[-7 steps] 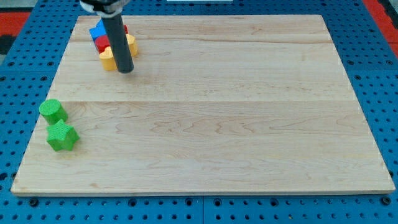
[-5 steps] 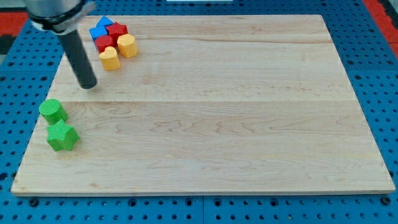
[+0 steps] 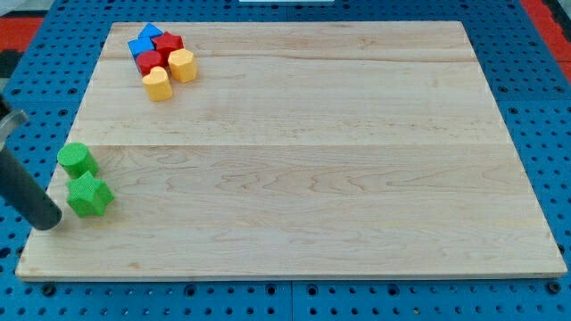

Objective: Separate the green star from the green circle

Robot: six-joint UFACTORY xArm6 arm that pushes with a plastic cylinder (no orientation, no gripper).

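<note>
Now my tip sits low at the view's left, on the wooden surface close to its left edge, just to the left of the green star and slightly lower than it. A narrow strip of wood shows between the two, so I read them as very near but apart. The rod runs up and to the left from there and leaves the view at the left edge. This arm carries no gripper, only the rod, so nothing is being held.

The green circle stands just above the star, a little to its left; the pair are so close that I cannot tell whether they touch.

Well apart from them, near the surface's top left corner, a cluster sits packed together: two blue blocks at the top and upper left, two red blocks beside and below them, and two yellow blocks on the cluster's lower right side.
</note>
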